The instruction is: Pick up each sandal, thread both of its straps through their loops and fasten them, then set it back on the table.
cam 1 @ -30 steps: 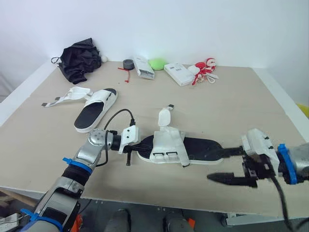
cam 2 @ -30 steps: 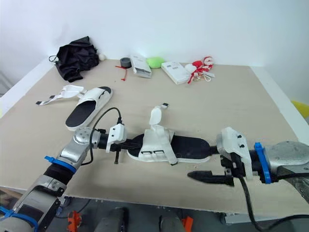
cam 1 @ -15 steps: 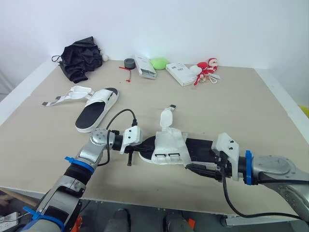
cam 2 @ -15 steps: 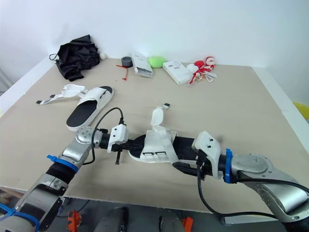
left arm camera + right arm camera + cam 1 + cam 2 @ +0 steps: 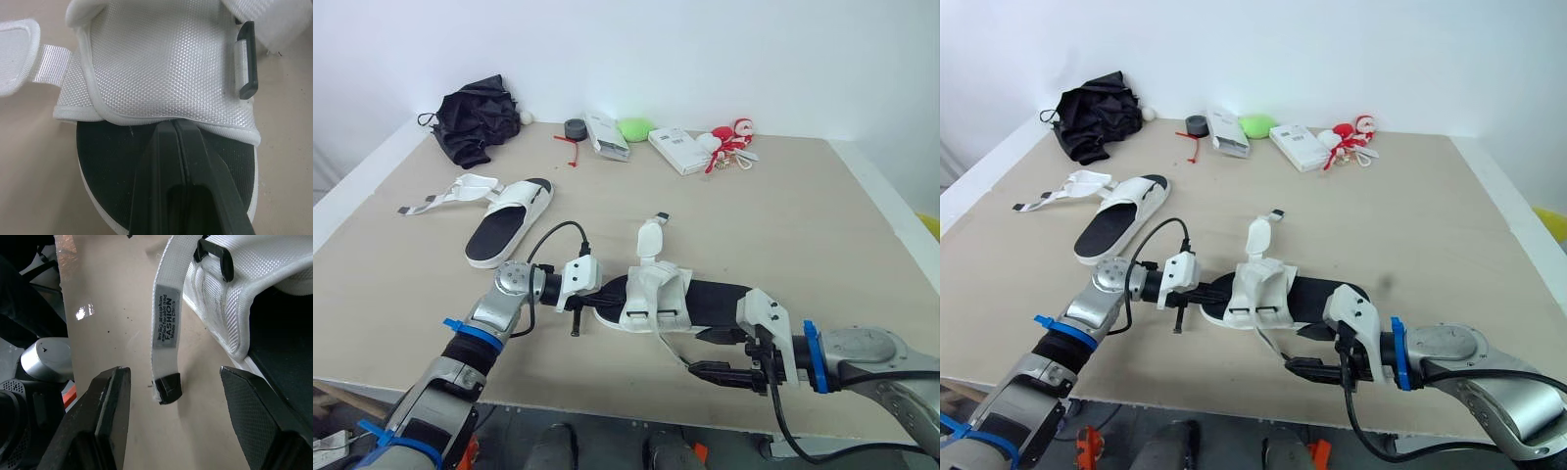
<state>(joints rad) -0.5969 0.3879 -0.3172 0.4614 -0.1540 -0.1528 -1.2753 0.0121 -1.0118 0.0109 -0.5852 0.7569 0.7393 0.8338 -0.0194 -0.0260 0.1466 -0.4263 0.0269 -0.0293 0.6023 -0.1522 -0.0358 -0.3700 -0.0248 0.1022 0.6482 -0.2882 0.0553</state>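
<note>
The near sandal (image 5: 705, 299), black footbed with a white upper, lies at the table's front middle. My left gripper (image 5: 594, 293) is shut at its toe end, fingertips (image 5: 176, 132) resting on the footbed against the edge of the upper. One back strap (image 5: 647, 238) lies stretched toward the back. A thin front strap (image 5: 164, 340) with a label and a black tip trails toward the front edge. My right gripper (image 5: 700, 354) is open around that tip, one finger (image 5: 110, 416) on each side, not touching it. The second sandal (image 5: 506, 220) lies at the back left with its straps (image 5: 440, 198) spread open.
Along the back edge lie a black cloth (image 5: 475, 117), a tape roll (image 5: 574, 128), two white boxes (image 5: 605, 135) (image 5: 676, 149), a green object (image 5: 633, 128) and a red-and-white toy (image 5: 729, 137). The table's front edge (image 5: 636, 403) runs just below my right gripper.
My right gripper swung in from the front right to the sandal, then backed slightly toward the front edge. The thin front strap now trails out between its fingers. The left arm has stayed put.
</note>
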